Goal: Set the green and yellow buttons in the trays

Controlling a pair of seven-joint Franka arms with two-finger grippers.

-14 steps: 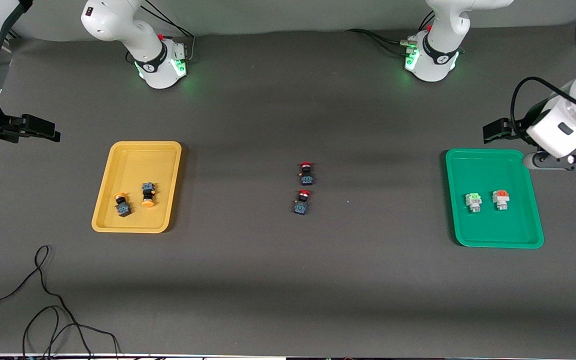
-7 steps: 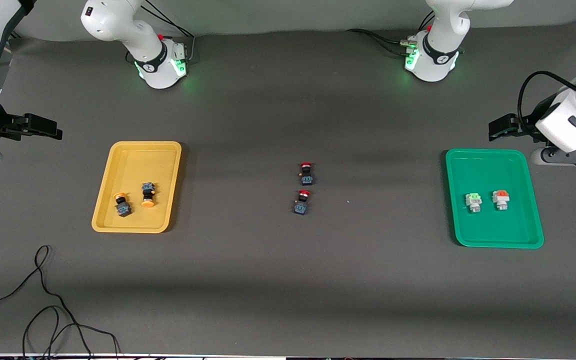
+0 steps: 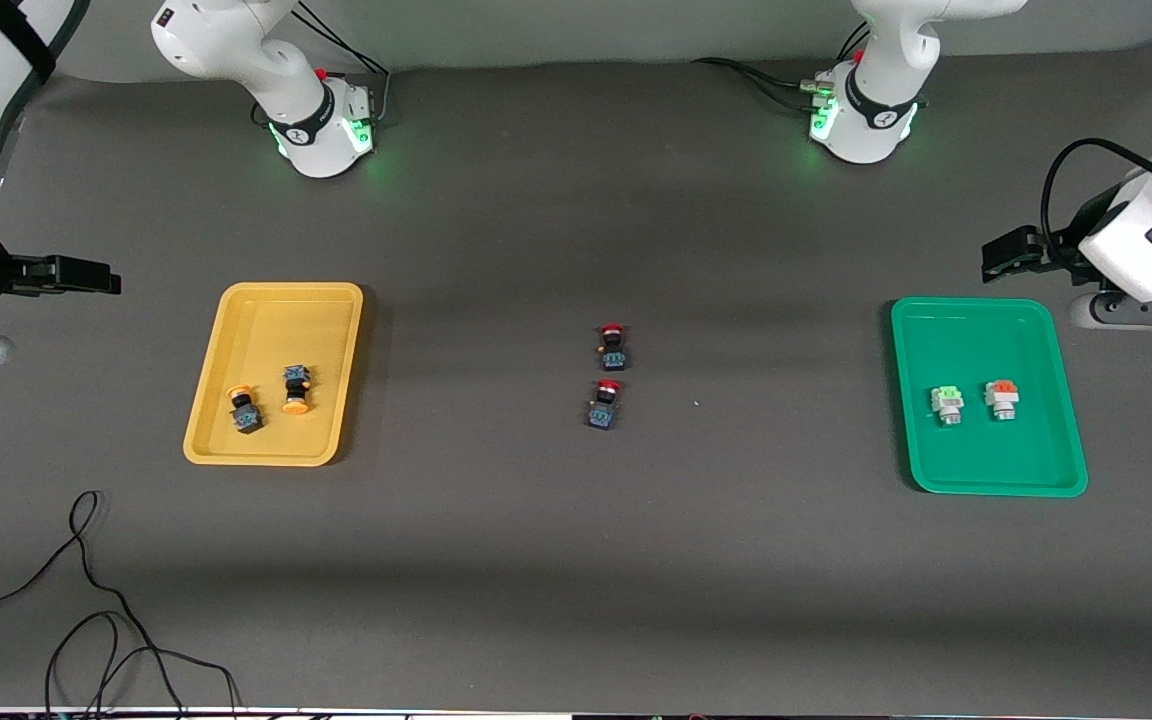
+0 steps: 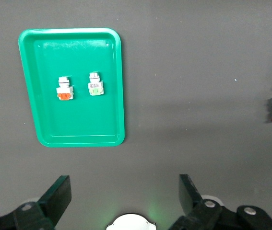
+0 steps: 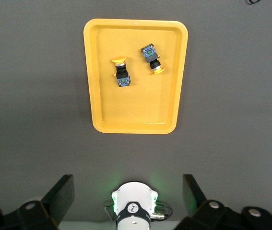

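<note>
Both pincers, left gripper [image 3: 998,258] and right gripper [image 3: 86,275], hung released and empty. We'd say done: yellow buttons [image 3: 271,398] in yellow tray [image 3: 281,294], pale buttons [image 3: 974,401] in green tray [image 3: 976,306].

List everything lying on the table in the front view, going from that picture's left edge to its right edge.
Black cable → yellow tray holding two yellow-capped buttons → two red-capped buttons mid-table, level with each other crosswise → green tray holding the green-topped button, then the orange-topped button.
</note>
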